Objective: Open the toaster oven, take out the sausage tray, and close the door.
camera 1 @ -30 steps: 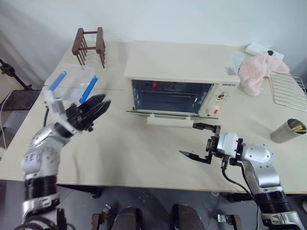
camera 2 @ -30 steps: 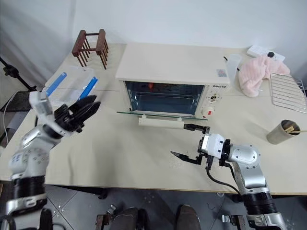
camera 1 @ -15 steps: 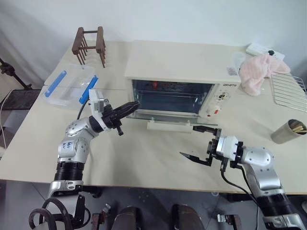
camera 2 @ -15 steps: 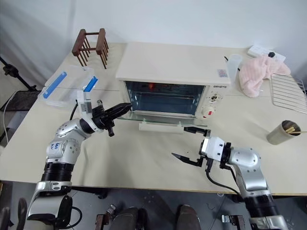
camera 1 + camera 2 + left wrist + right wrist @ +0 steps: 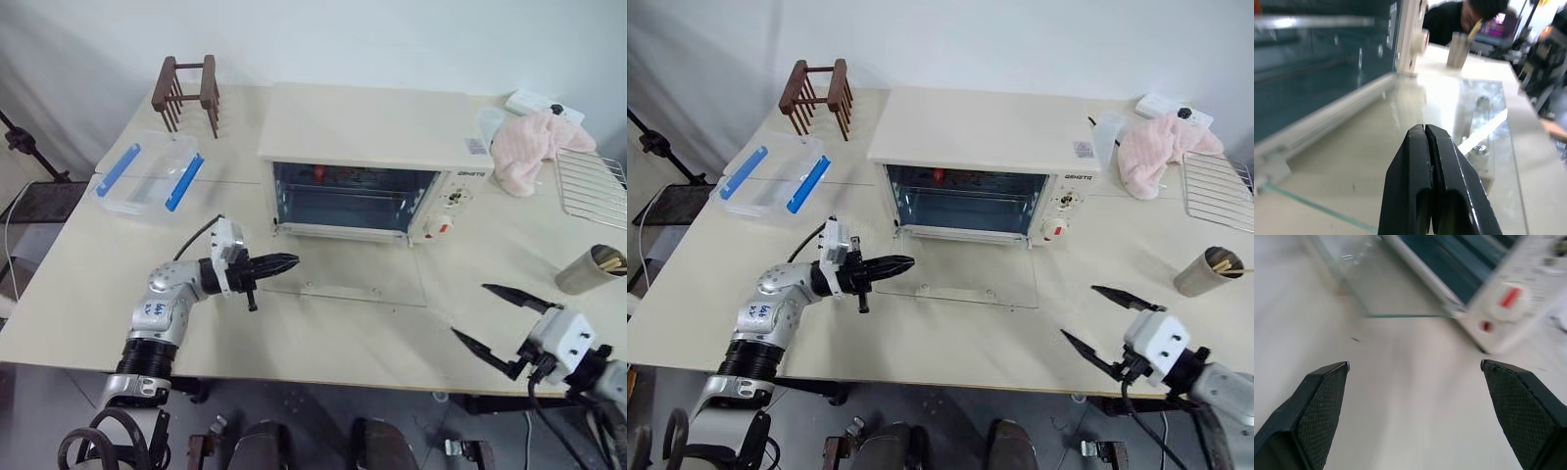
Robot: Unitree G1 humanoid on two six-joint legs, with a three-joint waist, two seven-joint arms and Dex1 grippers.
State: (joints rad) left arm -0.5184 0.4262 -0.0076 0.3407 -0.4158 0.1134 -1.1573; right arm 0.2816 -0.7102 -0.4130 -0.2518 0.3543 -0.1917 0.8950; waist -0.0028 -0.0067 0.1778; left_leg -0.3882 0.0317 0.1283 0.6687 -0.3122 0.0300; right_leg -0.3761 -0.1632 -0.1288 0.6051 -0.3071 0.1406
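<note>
The toaster oven [image 5: 367, 162] stands toward the far edge of the desk [image 5: 323, 338], about midway along it, with its control panel on the right end. Its door [image 5: 343, 278] is swung fully down and lies flat on the desk in front of the open cavity, glass up. Inside the cavity a small red thing shows near the back left; the sausage tray itself cannot be made out.

The left pincer [image 5: 287, 261] has its two black fingers pressed together, holding nothing. Its tip sits at the left edge of the lowered door, just over the glass, pointing across toward the right.

The right pincer [image 5: 495, 318] has its fingers spread wide apart and empty. It hangs near the front right corner of the desk, well clear of the door's right end and in front of the control panel.

A clear plastic box [image 5: 149, 171] with blue clips lies toward the left edge.
</note>
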